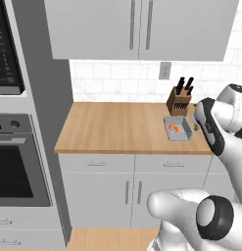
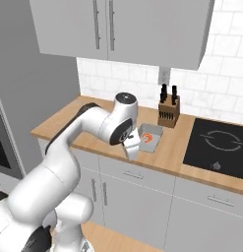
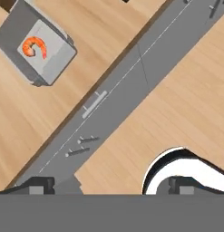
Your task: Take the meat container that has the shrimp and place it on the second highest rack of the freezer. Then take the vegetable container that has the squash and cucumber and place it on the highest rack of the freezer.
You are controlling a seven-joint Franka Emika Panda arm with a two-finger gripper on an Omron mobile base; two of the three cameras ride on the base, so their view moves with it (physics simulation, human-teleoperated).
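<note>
Item: meat container point(image 1: 178, 129) with the shrimp point(image 3: 34, 46), on the wooden counter point(image 1: 112, 127) just beside the knife block point(image 1: 179, 100); not yet lifted, so both placements remain. My gripper point(image 3: 109, 186) hangs above the counter's front edge, apparently short of the container, pointing down, fingers spread wide and holding nothing.

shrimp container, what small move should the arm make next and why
Probably carry the open gripper forward over the counter toward the shrimp container before lowering. In the hand view the fingertips sit wide apart, holding nothing, above the counter's front edge and the drawer fronts, while the grey tray with the shrimp lies well off toward the upper left corner.
</note>
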